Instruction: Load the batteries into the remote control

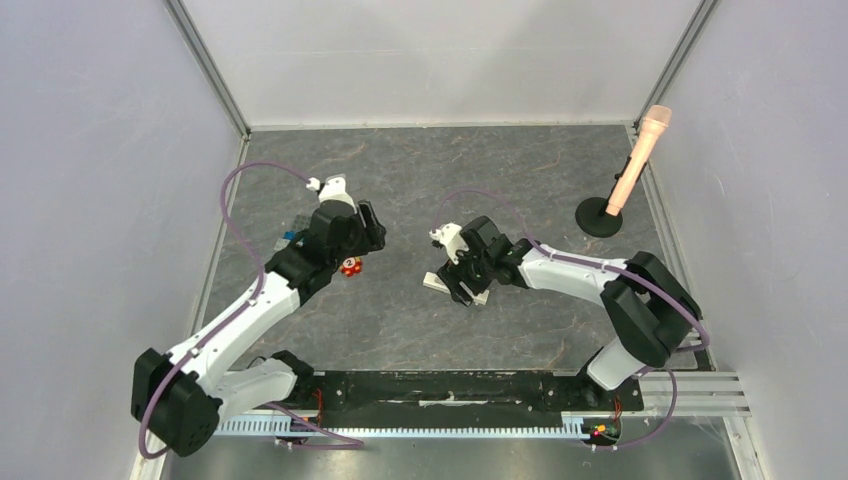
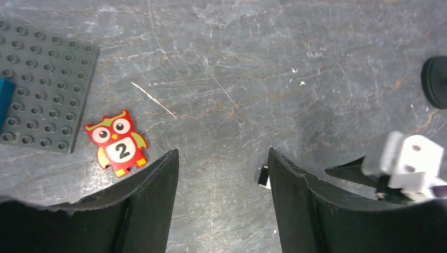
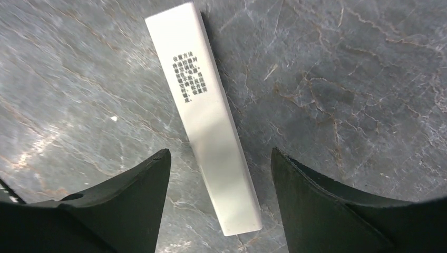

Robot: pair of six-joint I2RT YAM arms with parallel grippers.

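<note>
Top view, left tool (image 1: 372,228): hangs over the table (image 1: 420,170) on the left, just beside a red owl toy (image 1: 349,266). From up here I cannot tell how its jaws stand.
Top view, right tool (image 1: 468,280): sits directly over the remote control (image 1: 436,283), mid-table, with white ends showing on either side of it.
Top view, far right: a pink microphone (image 1: 640,150) on its stand, well apart from both arms.
Left wrist view, left tool (image 2: 221,179): released, jaws wide, only bare table (image 2: 237,79) between them.
Left wrist view, surroundings: the owl toy (image 2: 117,142) lies left of the fingers, and the studded plate (image 2: 47,100) is farther left with a blue block (image 2: 4,100) at the frame edge.
Right wrist view, right tool (image 3: 220,155): released, one jaw on each side of the remote control (image 3: 208,121), neither touching it.
Right wrist view, remote control: flat on the table (image 3: 342,79), slanted across the gap, printed side up.
Risk: because the bar lies askew, closing now would likely catch it on its corners and swivel or skid it away. A hard pinch on the flat body might also flip it.
Risk, left side: the owl toy sits close enough to be nudged if that arm swings low.
Hidden: the batteries appear in no view. I cannot tell whether the battery cover is on or off.
Hard to make out: a small white-and-dark corner (image 2: 263,176) beside the left tool's right finger, possibly the remote's end. In the top view the studded plate is mostly under the left arm.
</note>
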